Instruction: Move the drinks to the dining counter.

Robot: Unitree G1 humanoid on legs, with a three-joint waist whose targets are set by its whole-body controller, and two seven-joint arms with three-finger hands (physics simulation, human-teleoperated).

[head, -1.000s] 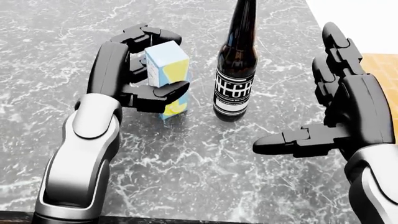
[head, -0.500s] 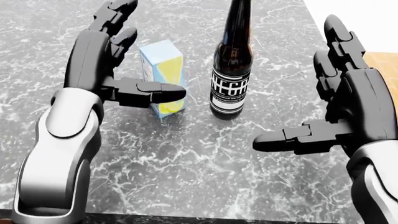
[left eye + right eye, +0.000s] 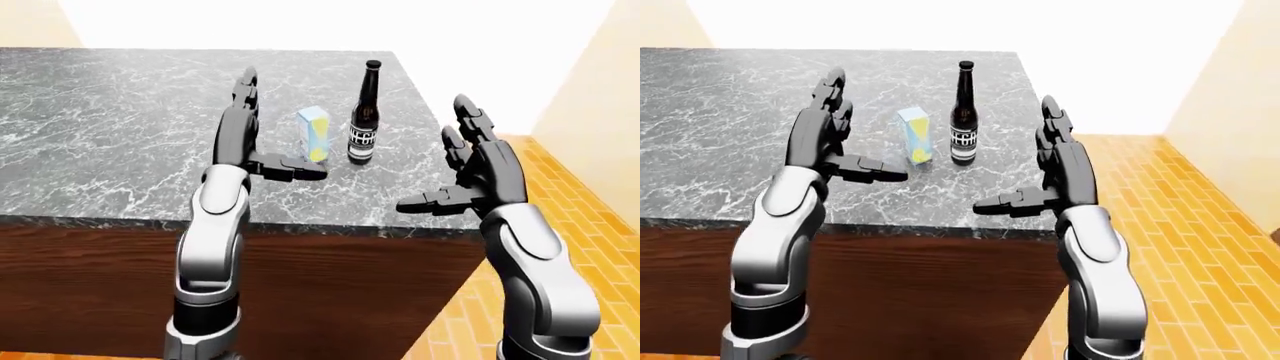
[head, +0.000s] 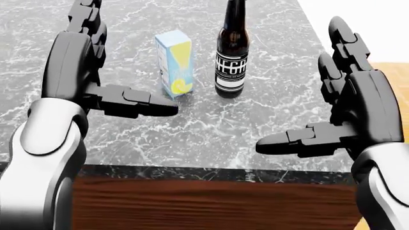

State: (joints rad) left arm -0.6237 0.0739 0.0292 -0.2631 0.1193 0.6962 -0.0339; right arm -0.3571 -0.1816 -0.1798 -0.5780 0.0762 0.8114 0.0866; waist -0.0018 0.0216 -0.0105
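Since a second ago the left hand [image 4: 96,72] has let go of the juice carton [image 4: 174,63] and drawn away toward the bottom left of the head view, and the whole picture has shifted too: the counter's near edge and the brown wood panel [image 4: 211,203] beneath it now show along the bottom, so the camera has pulled away from the countertop. That left hand is released, fingers stretched up toward the top of the view and thumb pointing right, its tip near the carton's lower corner but apart from it. The carton, pale blue with a yellow patch, stands upright on the dark marble counter [image 3: 100,112]. Just beside it on the right in the head view, with a narrow gap between, stands the dark beer bottle [image 4: 230,57] with a black-and-white label, also upright. The right hand [image 4: 348,110] hangs well to the right of the bottle, spread wide, fingers raised and thumb pointing left, grasping nothing. In the left-eye view both drinks stand near the counter's right end, and an orange brick-patterned floor [image 3: 1170,202] runs alongside it on the right.
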